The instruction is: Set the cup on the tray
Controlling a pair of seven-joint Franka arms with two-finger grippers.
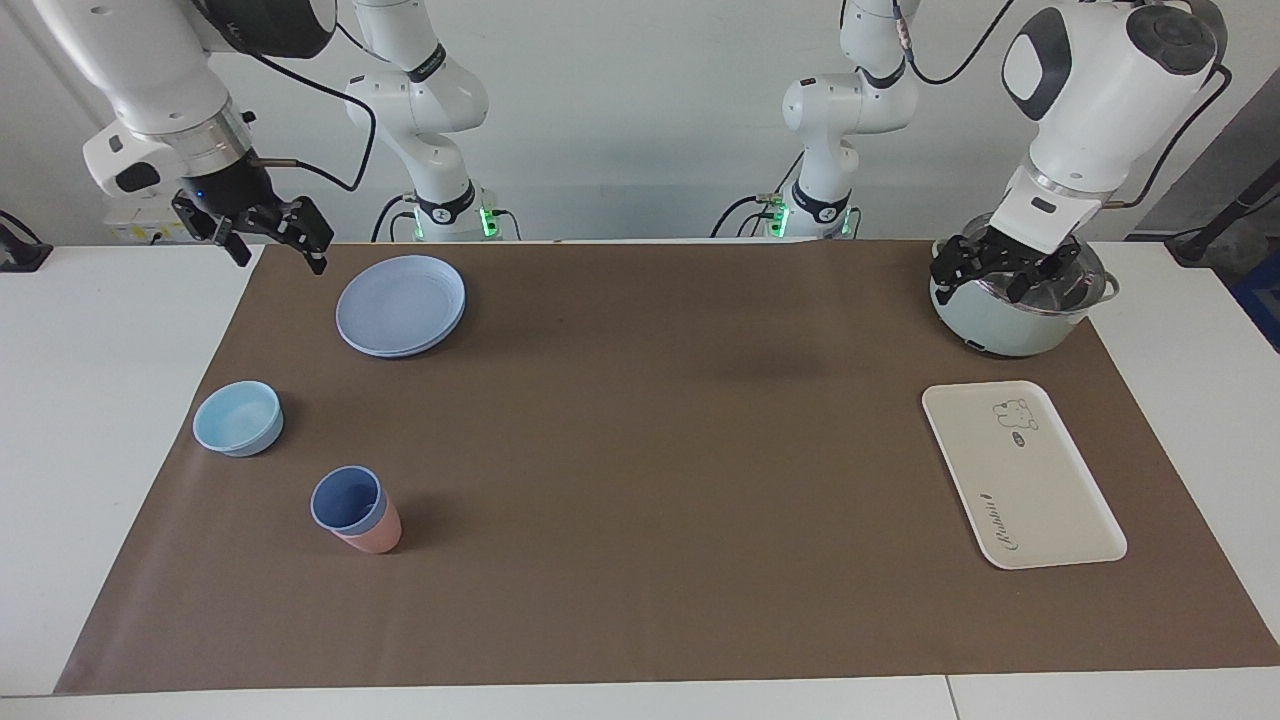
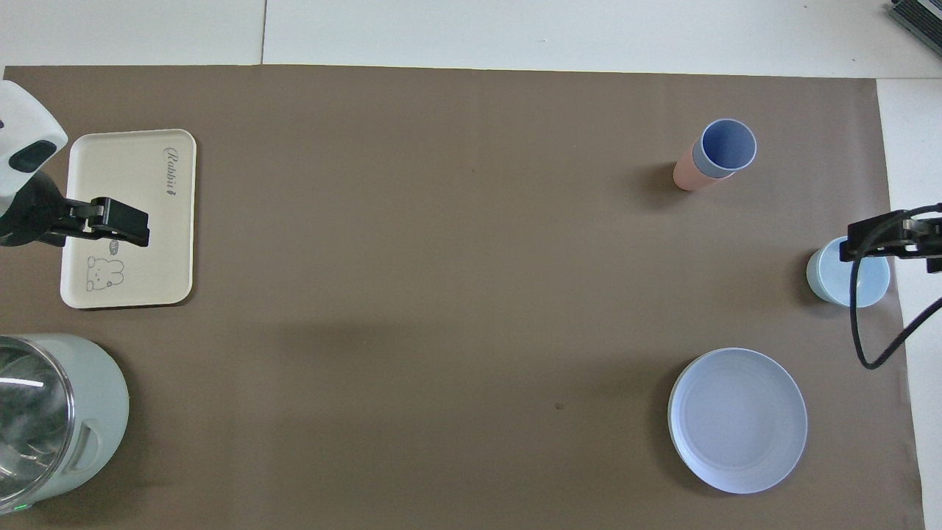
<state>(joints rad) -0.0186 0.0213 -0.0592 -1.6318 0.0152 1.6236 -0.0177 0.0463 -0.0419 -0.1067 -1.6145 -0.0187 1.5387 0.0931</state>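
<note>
The periwinkle-blue cup (image 1: 345,498) stands upright, nested inside a salmon-pink tumbler (image 1: 372,537), on the brown mat toward the right arm's end; the cup also shows in the overhead view (image 2: 727,146). The cream-white tray (image 1: 1020,480) with the rabbit print lies toward the left arm's end, with nothing on it, and it also shows in the overhead view (image 2: 158,243). My right gripper (image 1: 275,240) is open and empty, raised near the light-blue bowl. My left gripper (image 1: 995,270) is open and empty, raised near the tray.
A round blue plate (image 1: 400,305) lies near the right arm's base. A light-blue bowl (image 1: 238,418) sits between the plate and the cups. A pale green pot (image 1: 1010,325) with a glass lid stands nearer to the robots than the tray.
</note>
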